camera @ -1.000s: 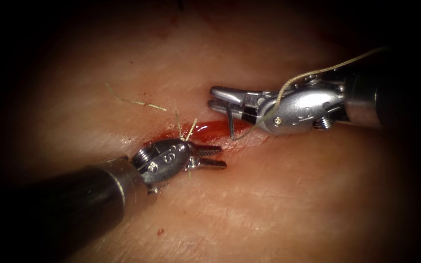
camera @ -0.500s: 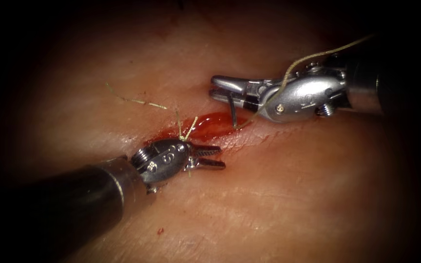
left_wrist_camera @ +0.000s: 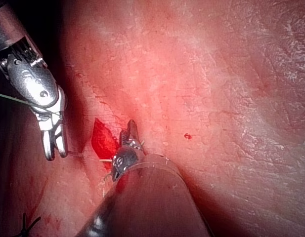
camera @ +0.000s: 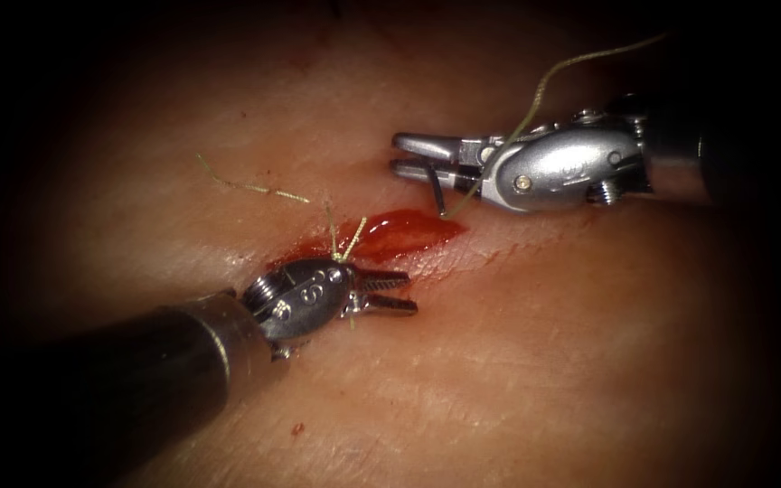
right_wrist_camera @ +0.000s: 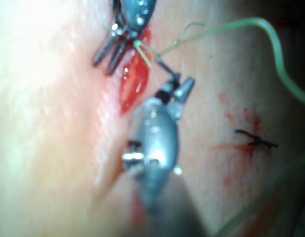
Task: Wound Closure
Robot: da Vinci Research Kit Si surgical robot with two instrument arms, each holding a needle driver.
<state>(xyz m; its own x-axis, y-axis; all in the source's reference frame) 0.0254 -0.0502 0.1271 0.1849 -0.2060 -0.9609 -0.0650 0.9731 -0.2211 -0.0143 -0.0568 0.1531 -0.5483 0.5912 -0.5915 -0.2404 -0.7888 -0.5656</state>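
On the far left of the tissue we see a loose cut end of thread lying flat, well apart from both tools. Nearer to us, the left gripper rests at the near-left end of the cut, its jaws parted and holding nothing; two short thread tails stand up just beside its wrist. We see the same parted jaws in the left wrist view, beside the cut. Red fluid pools in the open cut between the two tools. To the right, on the far side of the cut, the right gripper is closed on the needle near one end of its curve; the dark needle hangs down from the jaws, clear of the tissue. The thread rises from the lower end of the needle, crosses the right tool's wrist and arcs away to the far right.
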